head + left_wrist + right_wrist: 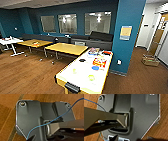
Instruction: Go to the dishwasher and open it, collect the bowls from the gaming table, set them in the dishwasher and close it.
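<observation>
The gaming table (75, 75) stands just ahead and slightly right in the head view. It is long, with a glossy white top, a yellow frame, a black end slot (72, 87) and colourful centre graphics (99, 62). Several small things lie on it: a red one (107, 52) at the far end, a black round one (82, 60), a blue round one (95, 67) and two pale greenish ones (74, 70) (91, 77) nearer me. They are too blurred to tell which are bowls. The dishwasher is out of view. Both wrist views look down on wood floor past the robot's dark plate.
A teal pillar (127, 35) rises right beside the table's far end. Two yellow tables (66, 48) (35, 43) and a white one (11, 41) stand to the left, before a dark sofa (100, 37). A crate (150, 60) sits on the floor by the doorway at right. Open wood floor (25, 72) lies to the left.
</observation>
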You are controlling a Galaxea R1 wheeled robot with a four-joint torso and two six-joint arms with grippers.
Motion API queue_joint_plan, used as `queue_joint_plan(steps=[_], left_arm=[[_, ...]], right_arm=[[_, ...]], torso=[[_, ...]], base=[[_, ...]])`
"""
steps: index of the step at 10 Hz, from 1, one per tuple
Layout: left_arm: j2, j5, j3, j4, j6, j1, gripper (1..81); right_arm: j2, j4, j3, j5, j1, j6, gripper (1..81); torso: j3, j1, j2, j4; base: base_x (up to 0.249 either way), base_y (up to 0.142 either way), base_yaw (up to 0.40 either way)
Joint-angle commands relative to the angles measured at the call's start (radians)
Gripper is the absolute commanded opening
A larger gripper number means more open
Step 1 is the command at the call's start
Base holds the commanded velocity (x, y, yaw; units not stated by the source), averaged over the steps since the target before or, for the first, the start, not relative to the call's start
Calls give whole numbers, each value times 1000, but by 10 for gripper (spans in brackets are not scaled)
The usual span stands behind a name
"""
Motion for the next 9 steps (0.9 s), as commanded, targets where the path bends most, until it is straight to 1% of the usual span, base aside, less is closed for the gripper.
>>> queue_joint_plan(steps=[1,9], left_arm=[[0,45,3,1,8,-49,811],[3,45,3,-2,8,-49,811]], right_arm=[[1,12,2,-51,49,-3,811],[1,10,2,-51,51,-3,811]], torso=[[0,0,0,0],[0,1,0,0]], base=[[102,99,0],[94,99,0]])
